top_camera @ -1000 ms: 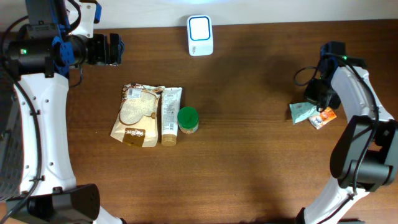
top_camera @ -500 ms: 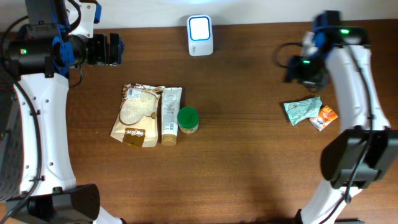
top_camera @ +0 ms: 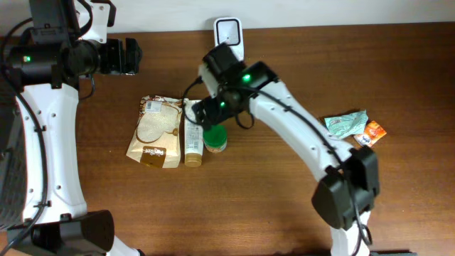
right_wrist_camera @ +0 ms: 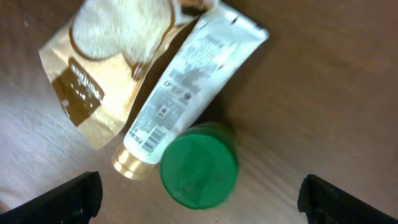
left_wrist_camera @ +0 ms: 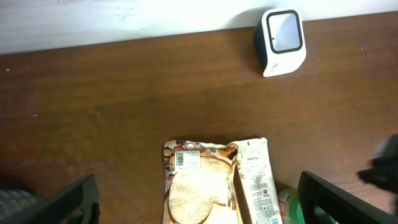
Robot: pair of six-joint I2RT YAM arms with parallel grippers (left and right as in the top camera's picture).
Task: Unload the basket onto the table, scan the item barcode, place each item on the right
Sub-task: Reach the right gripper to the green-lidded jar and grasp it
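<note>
Right fingers (right_wrist_camera: 68, 194) wide, empty, over green-lidded jar (right_wrist_camera: 199, 165) beside tube (right_wrist_camera: 186, 93), centre of worktop (top_camera: 270, 206); left fingers (left_wrist_camera: 62, 202) wide, idle; best drop straight, straddle lid clear of tube, then face barcode to scanner (top_camera: 228, 30).

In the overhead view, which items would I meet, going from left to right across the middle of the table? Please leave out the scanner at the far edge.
pouch → tube → jar → teal packet → orange sachet
</note>
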